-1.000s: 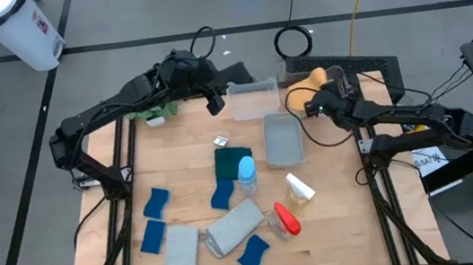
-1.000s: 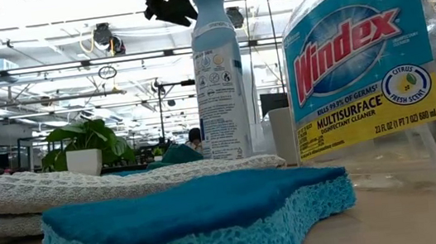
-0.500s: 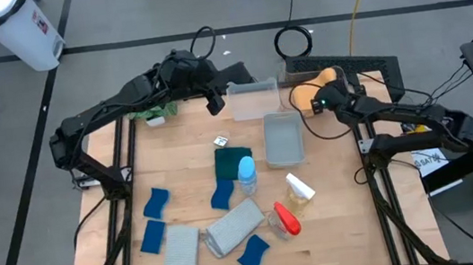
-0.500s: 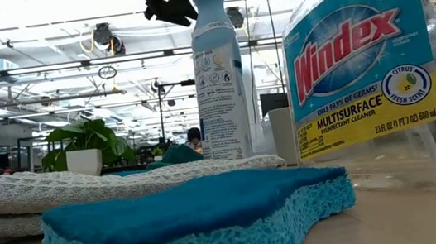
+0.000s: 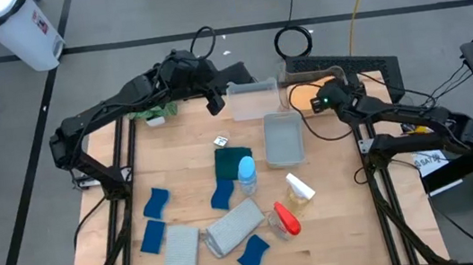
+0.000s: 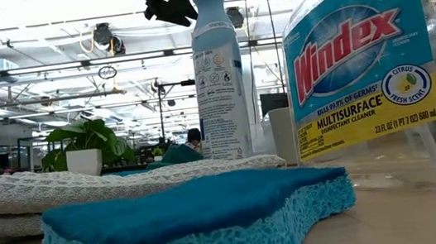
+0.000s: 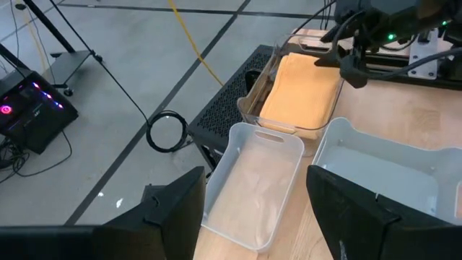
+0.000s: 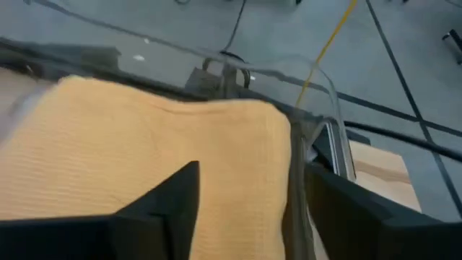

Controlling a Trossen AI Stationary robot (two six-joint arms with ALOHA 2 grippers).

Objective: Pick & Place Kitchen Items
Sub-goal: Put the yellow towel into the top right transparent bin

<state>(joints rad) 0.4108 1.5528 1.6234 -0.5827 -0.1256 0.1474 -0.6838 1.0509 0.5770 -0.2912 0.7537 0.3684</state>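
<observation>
The orange cloth [image 5: 302, 94] lies flat inside a clear bin [image 7: 254, 88] at the table's far right. My right gripper [image 8: 249, 172] is open just above the cloth, one finger on either side of its right edge. My left gripper [image 5: 213, 102] hangs open over the far middle, beside two more clear bins [image 5: 252, 101] [image 5: 282, 140]. On the table lie several blue sponges [image 5: 156, 202], two grey cloths [image 5: 179, 254] [image 5: 234, 226] and a dark teal cloth [image 5: 232, 162]. Bottles with blue [image 5: 247, 175], white [image 5: 298, 188] and red [image 5: 285, 220] tops are there too.
A small potted plant [image 5: 155, 115] stands at the far left, under my left arm. A black mat [image 5: 350, 66] and a cable coil [image 5: 295, 41] lie beyond the orange cloth's bin. The sponges, cloths and bottles crowd the table's near middle.
My right gripper has opened and let go of the orange cloth. The cloth, bunched up under the fingers a second ago, now lies spread flat in the far right bin. My left arm has kept still.
</observation>
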